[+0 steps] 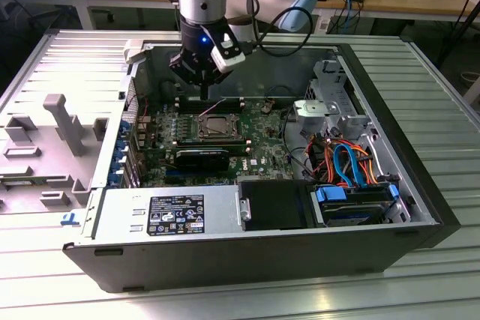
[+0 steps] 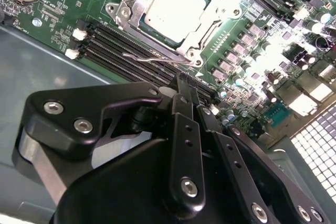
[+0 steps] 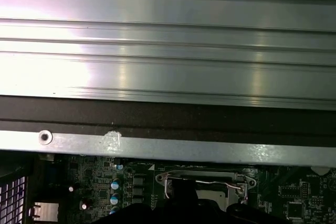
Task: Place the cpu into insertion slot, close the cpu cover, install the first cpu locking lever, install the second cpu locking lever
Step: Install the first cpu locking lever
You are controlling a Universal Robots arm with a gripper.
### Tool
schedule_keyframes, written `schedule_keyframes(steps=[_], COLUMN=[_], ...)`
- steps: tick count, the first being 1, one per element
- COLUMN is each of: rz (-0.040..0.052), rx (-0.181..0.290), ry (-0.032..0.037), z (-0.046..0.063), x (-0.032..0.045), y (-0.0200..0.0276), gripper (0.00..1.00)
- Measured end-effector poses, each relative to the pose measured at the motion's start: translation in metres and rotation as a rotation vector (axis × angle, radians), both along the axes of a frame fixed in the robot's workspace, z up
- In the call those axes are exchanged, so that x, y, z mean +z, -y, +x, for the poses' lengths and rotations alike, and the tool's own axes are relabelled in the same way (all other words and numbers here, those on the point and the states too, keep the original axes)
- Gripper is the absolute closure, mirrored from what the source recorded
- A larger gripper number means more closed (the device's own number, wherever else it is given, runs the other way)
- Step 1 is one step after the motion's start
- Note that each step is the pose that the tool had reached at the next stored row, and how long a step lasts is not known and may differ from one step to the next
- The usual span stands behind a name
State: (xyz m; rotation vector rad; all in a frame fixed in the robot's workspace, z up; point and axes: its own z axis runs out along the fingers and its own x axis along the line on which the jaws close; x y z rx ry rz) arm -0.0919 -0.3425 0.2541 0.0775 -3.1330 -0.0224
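An open computer case (image 1: pixel 420 207) lies on its side on a ribbed metal counter (image 1: pixel 442 110). The arm's gripper (image 1: pixel 205 94) hangs inside the case, fingers pointing down, just above the far edge of the insertion slot (image 1: pixel 217 127). The cpu (image 1: pixel 218 125) sits in the insertion slot with the cpu cover (image 1: pixel 201 130) lying flat around it. Nothing is visible between the fingers. Toward the exterior view's right, orange and blue cables (image 1: pixel 346 159) run beside a drive bay (image 1: pixel 352 204). A labelled power supply (image 1: pixel 169 215) occupies the near edge. A grey plastic fixture (image 1: pixel 64 121) stands at the exterior view's left.
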Motion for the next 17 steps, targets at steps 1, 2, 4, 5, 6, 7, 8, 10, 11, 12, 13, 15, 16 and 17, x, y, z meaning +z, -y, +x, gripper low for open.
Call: schedule_keyframes(steps=[1,2,4,5,6,7,8,10,11,12,13,15,16,17], rz=[-0.0009,-0.0023,-0.0069,-0.0071,-0.0074,-0.0081,-0.0084,-0.0089,-0.0089,-0.0088,-0.0088,-0.0087,-0.0087,-0.0088], rx=[0.001,0.004,0.016,0.018,0.02,0.021,0.022,0.024,0.024,0.025,0.026,0.027,0.027,0.028], ry=[-0.0001,0.0,0.0,0.0,0.0,0.0,0.0001,-0.0001,-0.0001,0.0,0.0,0.0,0.0,0.0], z=[0.0003,0.0005,0.0013,0.0015,0.0016,0.0017,0.0018,0.0019,0.0019,0.002,0.002,0.0022,0.0022,0.0022], x=[-0.001,-0.002,-0.005,-0.0055,-0.0059,-0.0065,-0.007,-0.0074,-0.0075,-0.0078,-0.008,-0.0083,-0.0085,-0.0086], y=[0.0,0.0,0.0,0.0,0.0,0.0,0.0,0.0,0.0,0.0,0.0,0.0,0.0,0.0], gripper=[0.89,0.89,0.89,0.89,0.89,0.89,0.89,0.89,0.89,0.89,0.89,0.89,0.89,0.89])
